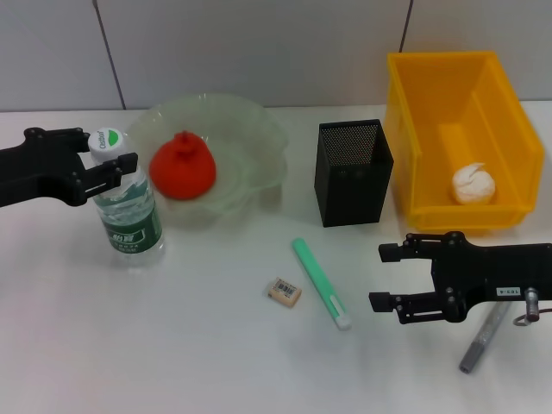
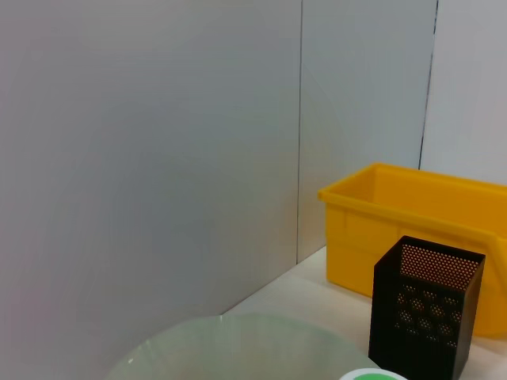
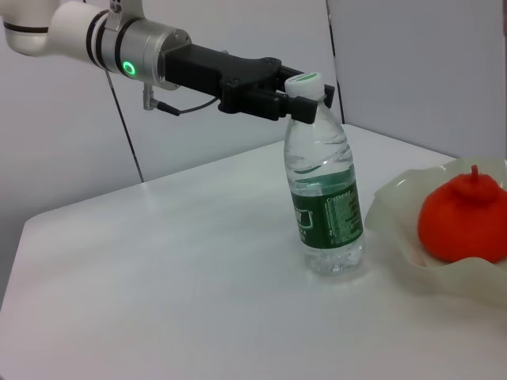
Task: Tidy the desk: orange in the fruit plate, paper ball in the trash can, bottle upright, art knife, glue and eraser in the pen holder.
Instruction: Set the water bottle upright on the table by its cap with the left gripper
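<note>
The bottle [image 1: 129, 211] stands upright on the table, left of the fruit plate [image 1: 246, 138]. My left gripper [image 1: 115, 169] is shut around its neck just under the cap; the right wrist view shows the gripper [image 3: 299, 101] on the bottle [image 3: 325, 206]. The orange [image 1: 182, 166] lies in the fruit plate. The paper ball [image 1: 474, 184] lies in the yellow trash can [image 1: 414, 129]. The eraser [image 1: 284, 291] and the green glue stick [image 1: 321, 283] lie on the table in front of the pen holder [image 1: 352, 172]. My right gripper [image 1: 385, 278] is open and empty, right of the glue. The grey art knife [image 1: 480, 343] lies partly under the right arm.
The left wrist view shows the trash can [image 2: 396, 229], the pen holder [image 2: 424, 317], the fruit plate's rim [image 2: 238, 336] and the bottle cap [image 2: 372, 375]. A white wall stands behind the table. Bare table lies at the front left.
</note>
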Available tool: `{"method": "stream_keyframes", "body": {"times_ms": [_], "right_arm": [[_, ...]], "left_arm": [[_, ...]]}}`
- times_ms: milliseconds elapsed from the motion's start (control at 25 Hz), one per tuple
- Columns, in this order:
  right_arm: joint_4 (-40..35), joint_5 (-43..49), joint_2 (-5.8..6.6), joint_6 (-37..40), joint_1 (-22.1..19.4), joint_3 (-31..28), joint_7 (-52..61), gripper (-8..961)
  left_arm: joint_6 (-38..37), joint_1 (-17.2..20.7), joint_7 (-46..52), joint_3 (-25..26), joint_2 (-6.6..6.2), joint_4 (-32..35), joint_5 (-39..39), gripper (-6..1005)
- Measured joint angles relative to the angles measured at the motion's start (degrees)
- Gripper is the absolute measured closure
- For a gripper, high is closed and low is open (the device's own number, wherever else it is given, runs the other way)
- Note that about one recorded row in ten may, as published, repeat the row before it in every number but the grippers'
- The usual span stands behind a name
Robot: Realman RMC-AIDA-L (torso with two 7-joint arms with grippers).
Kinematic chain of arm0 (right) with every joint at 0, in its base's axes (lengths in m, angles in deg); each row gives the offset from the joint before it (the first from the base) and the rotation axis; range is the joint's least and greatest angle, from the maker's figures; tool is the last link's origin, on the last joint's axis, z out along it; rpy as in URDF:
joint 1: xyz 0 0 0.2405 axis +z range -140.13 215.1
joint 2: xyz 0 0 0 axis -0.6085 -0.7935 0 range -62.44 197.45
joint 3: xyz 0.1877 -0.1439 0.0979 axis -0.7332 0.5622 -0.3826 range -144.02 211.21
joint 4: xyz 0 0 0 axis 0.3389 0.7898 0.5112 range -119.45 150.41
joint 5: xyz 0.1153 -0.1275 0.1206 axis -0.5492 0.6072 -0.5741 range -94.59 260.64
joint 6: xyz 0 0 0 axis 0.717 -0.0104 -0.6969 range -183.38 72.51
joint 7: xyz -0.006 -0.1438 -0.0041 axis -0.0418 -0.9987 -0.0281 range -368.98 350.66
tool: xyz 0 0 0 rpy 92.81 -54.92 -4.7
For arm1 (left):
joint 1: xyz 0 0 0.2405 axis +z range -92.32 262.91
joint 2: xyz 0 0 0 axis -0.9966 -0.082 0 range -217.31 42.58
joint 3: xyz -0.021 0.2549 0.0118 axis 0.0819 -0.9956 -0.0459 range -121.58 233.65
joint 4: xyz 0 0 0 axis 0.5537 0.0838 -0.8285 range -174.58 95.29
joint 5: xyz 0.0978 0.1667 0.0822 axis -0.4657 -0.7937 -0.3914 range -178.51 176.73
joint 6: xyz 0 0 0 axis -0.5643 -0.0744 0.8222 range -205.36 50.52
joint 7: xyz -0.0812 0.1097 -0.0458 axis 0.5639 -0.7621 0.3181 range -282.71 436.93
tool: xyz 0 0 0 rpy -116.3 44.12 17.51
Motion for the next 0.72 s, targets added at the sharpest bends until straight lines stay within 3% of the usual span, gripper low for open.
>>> {"method": "stream_keyframes", "body": {"times_ms": [720], "right_arm": [[0.01,0.0,0.0,0.0,0.0,0.0,0.03,161]], "left_arm": [[0.13,-0.15,-0.85,-0.16,0.0,-0.69,-0.36,497]]}}
